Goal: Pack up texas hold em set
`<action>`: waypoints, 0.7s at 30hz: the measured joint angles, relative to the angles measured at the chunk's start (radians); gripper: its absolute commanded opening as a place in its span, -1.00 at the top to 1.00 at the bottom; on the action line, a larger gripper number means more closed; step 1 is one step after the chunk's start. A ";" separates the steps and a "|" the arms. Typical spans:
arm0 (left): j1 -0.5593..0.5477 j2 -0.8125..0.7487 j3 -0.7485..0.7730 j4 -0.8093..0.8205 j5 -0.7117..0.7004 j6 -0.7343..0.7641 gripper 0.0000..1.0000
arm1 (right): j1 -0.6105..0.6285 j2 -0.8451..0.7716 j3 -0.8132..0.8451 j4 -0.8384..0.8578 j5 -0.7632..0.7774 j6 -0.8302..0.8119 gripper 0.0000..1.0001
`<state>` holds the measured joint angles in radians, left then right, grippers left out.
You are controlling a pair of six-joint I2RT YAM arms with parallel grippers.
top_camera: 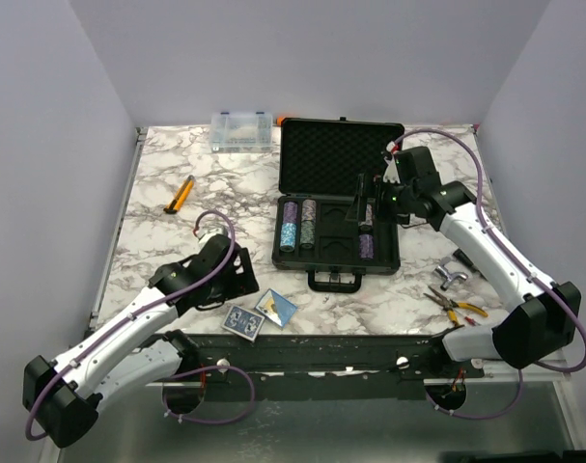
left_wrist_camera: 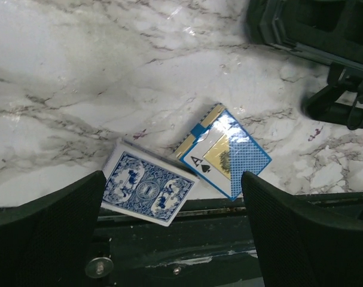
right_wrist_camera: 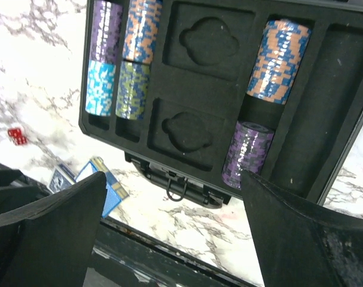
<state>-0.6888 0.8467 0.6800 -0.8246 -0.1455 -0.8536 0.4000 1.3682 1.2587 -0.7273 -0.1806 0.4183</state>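
The black case [top_camera: 389, 253] lies open at the table's middle, its foam-lined lid [top_camera: 341, 154] up and its handle [top_camera: 334, 281] facing me. Chip stacks fill the tray's left slots [right_wrist_camera: 118, 57], and two more stacks [right_wrist_camera: 280, 60] lie in a right slot. Both card recesses [right_wrist_camera: 208, 39] are empty. Two blue-white decks lie at the table's near edge, one loose-backed [left_wrist_camera: 148, 188] and one boxed with an ace of spades [left_wrist_camera: 226, 152]. A red die [right_wrist_camera: 15, 136] lies left of the case. My left gripper [left_wrist_camera: 175, 239] is open above the decks. My right gripper [right_wrist_camera: 175, 239] is open above the tray's right side.
A clear organizer box [top_camera: 241, 130] stands at the back, left of the lid. An orange-handled tool [top_camera: 181, 194] lies at the left. Pliers [top_camera: 457, 307] and a metal tool [top_camera: 457, 275] lie right of the case. A black rail [left_wrist_camera: 187, 209] runs along the near edge.
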 measured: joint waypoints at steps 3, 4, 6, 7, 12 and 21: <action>0.003 0.000 0.002 -0.063 -0.026 -0.054 -0.96 | 0.000 -0.017 -0.032 0.004 -0.040 -0.002 -1.00; 0.010 0.000 0.003 -0.086 -0.035 -0.071 -0.97 | 0.000 -0.023 -0.042 0.008 -0.053 -0.003 -1.00; 0.037 0.001 0.004 -0.141 -0.055 -0.113 -0.96 | 0.000 -0.035 -0.059 0.021 -0.076 -0.004 -1.00; 0.052 0.001 0.004 -0.157 -0.061 -0.127 -0.97 | 0.000 -0.040 -0.064 0.025 -0.083 -0.005 -1.00; 0.217 -0.017 0.004 -0.238 -0.076 -0.204 -0.96 | 0.000 -0.045 -0.071 0.032 -0.109 -0.007 -1.00; 0.486 -0.074 0.004 -0.287 -0.100 -0.261 -0.87 | 0.000 -0.044 -0.071 0.033 -0.118 -0.007 -1.00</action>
<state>-0.2031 0.7731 0.6838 -1.1114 -0.2455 -1.1141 0.4000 1.3243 1.1877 -0.6945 -0.2985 0.4114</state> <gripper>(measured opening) 0.969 0.998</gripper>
